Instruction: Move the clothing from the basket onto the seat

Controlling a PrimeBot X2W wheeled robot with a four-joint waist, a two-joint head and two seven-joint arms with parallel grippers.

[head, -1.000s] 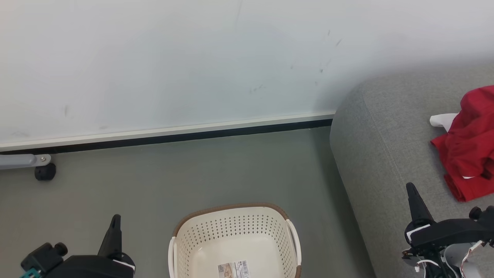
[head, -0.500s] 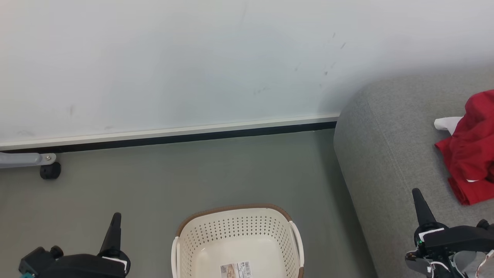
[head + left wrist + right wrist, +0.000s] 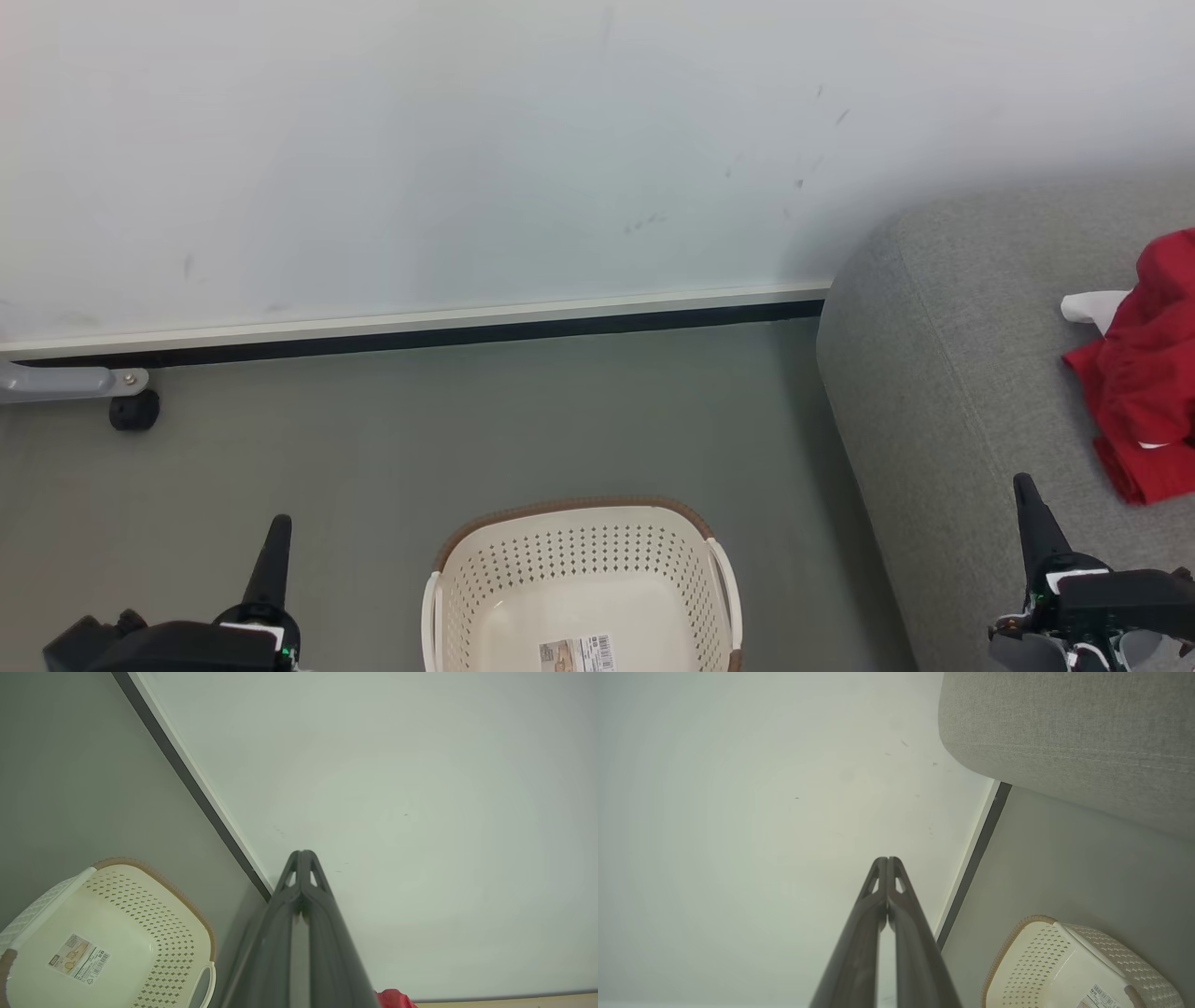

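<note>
here, the basket point(image 3: 579, 551) stands on the grey floor point(image 3: 467, 429). it is cream plastic punched with rows of small holes, and has a brown woven-look rim point(image 3: 569, 505), looped side handles point(image 3: 729, 593) and a paper label point(image 3: 579, 651) on its smooth base. right of the basket, apart from it, rises the seat point(image 3: 934, 401), coarse grey upholstery with a rounded corner and a stitched seam. the clothing point(image 3: 1144, 401) lies on that seat, farther right of the basket. it is a crumpled heap of soft red fabric, its long axis running from the wall toward the robot, with a white sleeve point(image 3: 1088, 306) poking out toward the basket's side. the left fingers point(image 3: 273, 560), left of the basket, are pressed together and hold nothing. the right fingers point(image 3: 1036, 527), right of the basket over the seat, are likewise together and hold nothing.
</note>
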